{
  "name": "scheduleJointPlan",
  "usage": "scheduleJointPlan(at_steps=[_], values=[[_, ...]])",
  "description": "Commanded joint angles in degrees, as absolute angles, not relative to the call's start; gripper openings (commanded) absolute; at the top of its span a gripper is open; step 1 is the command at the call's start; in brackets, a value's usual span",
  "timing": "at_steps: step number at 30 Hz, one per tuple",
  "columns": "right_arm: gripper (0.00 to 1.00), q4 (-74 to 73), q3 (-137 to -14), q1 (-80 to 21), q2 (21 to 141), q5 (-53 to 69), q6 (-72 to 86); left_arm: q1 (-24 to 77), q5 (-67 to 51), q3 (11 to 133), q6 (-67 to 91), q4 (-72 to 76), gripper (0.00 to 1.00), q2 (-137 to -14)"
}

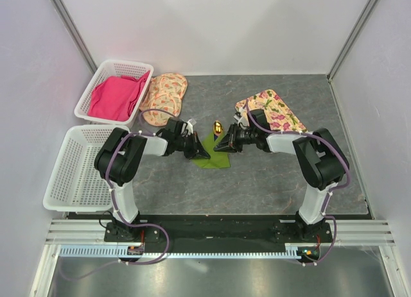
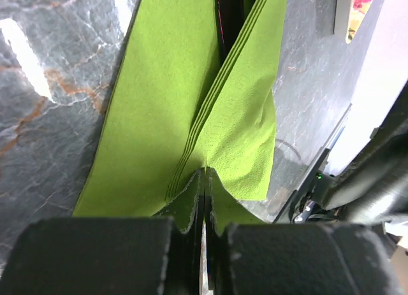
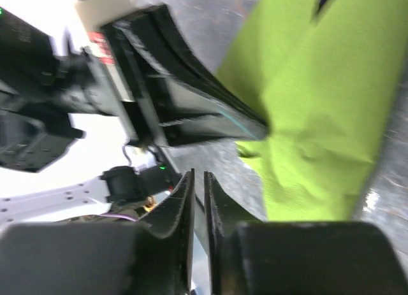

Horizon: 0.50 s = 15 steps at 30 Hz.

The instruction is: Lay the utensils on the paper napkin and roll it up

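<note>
The lime-green paper napkin (image 1: 213, 160) lies partly folded on the grey table between my two grippers. My left gripper (image 1: 198, 152) is shut on the napkin's edge; the left wrist view shows its jaws (image 2: 205, 177) pinching a raised fold of the napkin (image 2: 166, 85). A dark slender strip (image 2: 228, 14) shows between the folds; I cannot tell if it is the dark-blue utensil. The utensil's shiny gold end (image 1: 218, 127) sticks out behind the napkin. My right gripper (image 1: 222, 146) (image 3: 198, 177) is shut and holds nothing, just beside the napkin (image 3: 319, 104).
A white basket (image 1: 96, 79) with a pink cloth (image 1: 119, 95) stands at the back left. A second white basket (image 1: 77, 169) stands at the left. Floral mats lie at the back centre (image 1: 164, 98) and back right (image 1: 273, 111).
</note>
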<state>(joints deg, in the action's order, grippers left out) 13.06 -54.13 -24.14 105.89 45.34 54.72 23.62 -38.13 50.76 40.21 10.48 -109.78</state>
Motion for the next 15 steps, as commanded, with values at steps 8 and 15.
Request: scheduleJointPlan(at_steps=[8,15], values=[[0.00,16.24,-50.20,-24.08,110.21,44.12,47.81,23.64,-35.77,53.17,34.01,7.47,0.02,-110.65],[0.00,20.21,-47.99,-23.99,115.22,43.42,51.23,23.64,-36.91,53.35,34.28,8.26,0.02,-110.13]])
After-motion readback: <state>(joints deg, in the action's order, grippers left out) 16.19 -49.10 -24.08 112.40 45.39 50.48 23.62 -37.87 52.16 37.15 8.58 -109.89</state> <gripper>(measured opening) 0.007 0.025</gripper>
